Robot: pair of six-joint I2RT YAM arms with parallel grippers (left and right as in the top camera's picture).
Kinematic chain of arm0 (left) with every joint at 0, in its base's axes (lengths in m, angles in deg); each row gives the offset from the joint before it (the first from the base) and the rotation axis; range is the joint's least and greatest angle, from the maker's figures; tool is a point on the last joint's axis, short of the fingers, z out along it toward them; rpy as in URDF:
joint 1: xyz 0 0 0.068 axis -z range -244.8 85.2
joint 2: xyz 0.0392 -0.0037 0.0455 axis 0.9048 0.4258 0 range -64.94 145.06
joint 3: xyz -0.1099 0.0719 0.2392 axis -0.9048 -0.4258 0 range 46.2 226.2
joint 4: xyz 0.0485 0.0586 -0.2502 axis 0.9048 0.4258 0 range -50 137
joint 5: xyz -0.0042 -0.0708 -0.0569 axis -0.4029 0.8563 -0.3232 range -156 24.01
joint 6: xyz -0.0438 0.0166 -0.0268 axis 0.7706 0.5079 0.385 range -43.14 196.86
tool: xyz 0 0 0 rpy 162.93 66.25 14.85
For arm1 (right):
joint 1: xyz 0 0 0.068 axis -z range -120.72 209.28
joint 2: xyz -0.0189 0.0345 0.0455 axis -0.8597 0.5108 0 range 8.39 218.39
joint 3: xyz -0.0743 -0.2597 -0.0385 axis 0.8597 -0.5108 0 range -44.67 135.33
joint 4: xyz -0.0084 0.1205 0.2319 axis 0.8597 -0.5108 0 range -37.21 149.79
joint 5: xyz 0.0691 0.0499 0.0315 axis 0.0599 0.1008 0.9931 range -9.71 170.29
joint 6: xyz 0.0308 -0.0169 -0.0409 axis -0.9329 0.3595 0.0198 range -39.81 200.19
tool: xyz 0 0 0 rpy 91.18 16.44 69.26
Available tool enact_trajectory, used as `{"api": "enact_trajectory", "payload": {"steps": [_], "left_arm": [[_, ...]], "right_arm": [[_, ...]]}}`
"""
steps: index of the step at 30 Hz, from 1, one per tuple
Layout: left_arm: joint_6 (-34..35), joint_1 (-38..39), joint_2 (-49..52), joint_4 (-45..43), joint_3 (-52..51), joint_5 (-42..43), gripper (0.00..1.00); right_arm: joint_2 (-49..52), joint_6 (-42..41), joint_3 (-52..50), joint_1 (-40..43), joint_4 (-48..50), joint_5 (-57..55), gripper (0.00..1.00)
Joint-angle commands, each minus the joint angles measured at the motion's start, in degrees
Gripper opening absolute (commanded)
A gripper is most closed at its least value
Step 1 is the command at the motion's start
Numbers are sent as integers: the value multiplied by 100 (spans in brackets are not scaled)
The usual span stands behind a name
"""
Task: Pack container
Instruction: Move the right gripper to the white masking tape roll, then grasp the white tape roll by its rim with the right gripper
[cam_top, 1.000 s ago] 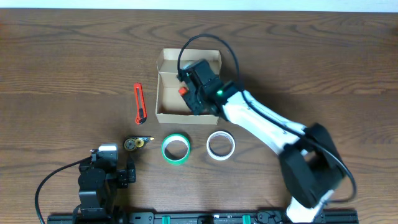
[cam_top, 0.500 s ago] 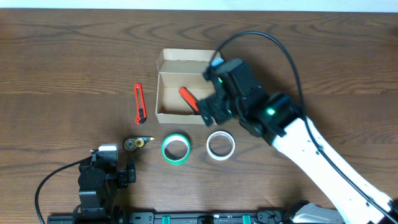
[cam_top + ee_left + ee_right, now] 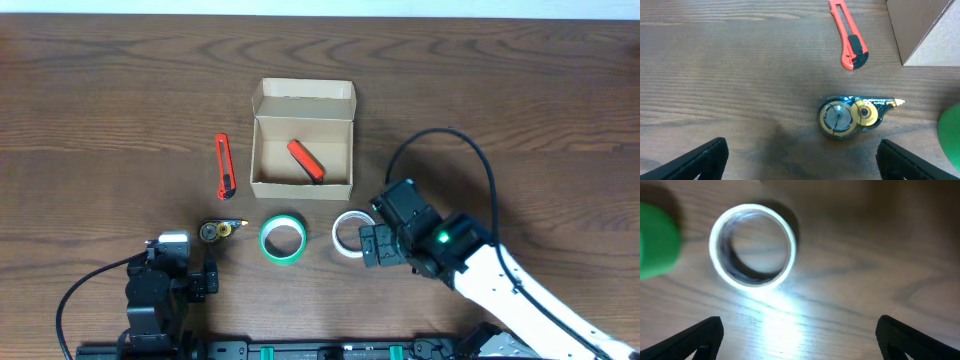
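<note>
The box [image 3: 272, 150] sits open, upper centre of the overhead view. The right gripper [image 3: 372, 245] hovers beside the white roll [image 3: 337, 236], jaws apart; it should centre one finger inside the ring before closing. The left gripper [image 3: 800, 157], lower left, waits with jaws apart.

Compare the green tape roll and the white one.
Colour: green roll is solid green; white roll is pale, glaring under light. Position: green roll lies left, white roll right, next to the right pincer. Shared: both lie flat, hole up, apart, on the table outside the container.
</note>
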Motion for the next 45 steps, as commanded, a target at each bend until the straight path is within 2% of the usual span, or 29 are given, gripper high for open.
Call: {"api": "enact_trajectory", "payload": {"steps": [1, 10, 15, 21, 23, 25, 27, 29, 30, 37, 38, 45], "left_arm": [[90, -39, -37, 9, -66, -83, 95], [90, -39, -37, 9, -66, -83, 95], [90, -39, -37, 9, -66, -83, 95], [90, -39, -37, 9, -66, -83, 95], [90, -39, -37, 9, -66, -83, 95], [90, -39, -37, 9, -66, -83, 96], [90, -39, -37, 9, -66, -83, 95], [90, -39, -37, 9, -66, -83, 96], [90, -39, -37, 9, -66, -83, 95], [90, -39, -37, 9, -66, -83, 95], [90, -39, -37, 9, -66, -83, 96], [90, -39, -37, 9, -66, -83, 95]], "right_arm": [[28, -828, -428, -48, 354, 52, 99], [592, -1641, -946, -48, 1484, -205, 99], [1172, -1672, -946, -48, 2015, -236, 99], [1731, -1840, -946, -37, 2223, -234, 98], [1836, -1867, -946, -39, 2227, -234, 94], [1880, -1867, -946, -39, 2225, -234, 89], [1886, -1867, -946, -39, 2225, -234, 78], [1886, -1867, -946, -39, 2225, -210, 49], [1886, -1867, -946, -39, 2225, -179, 38], [1884, -1864, -946, -39, 2203, -13, 5], [1884, -1864, -946, -39, 2201, 2, 1], [1882, -1862, -938, -39, 2181, 140, 1]]}}
